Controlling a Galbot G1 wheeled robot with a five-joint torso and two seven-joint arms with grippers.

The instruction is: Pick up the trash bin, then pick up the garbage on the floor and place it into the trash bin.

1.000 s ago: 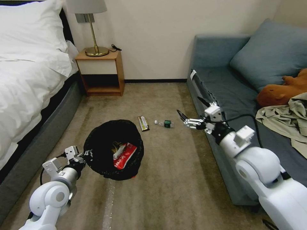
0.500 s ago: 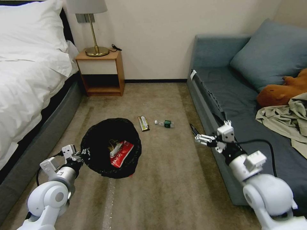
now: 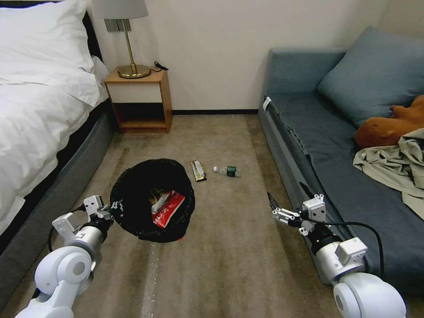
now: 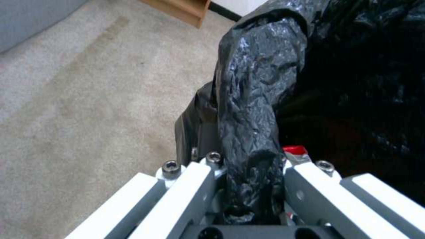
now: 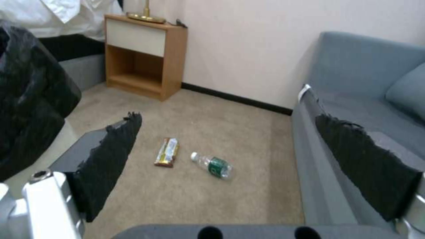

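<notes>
Lying ahead-left of the right tool, fingers apart, empty: bottle and wrapper, long axes roughly crosswise to each other. Left tool clamped on trash bin rim; right arm is free.

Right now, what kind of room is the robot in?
Probably a bedroom or hotel room: a bed with white sheets and pillow, a wooden bedside table holding a brass lamp, and a blue-grey fabric sofa on beige carpet.

Counts across the room

One trash bin, one snack packet, one wrapper, one bottle, two grippers: left gripper, right gripper.
</notes>
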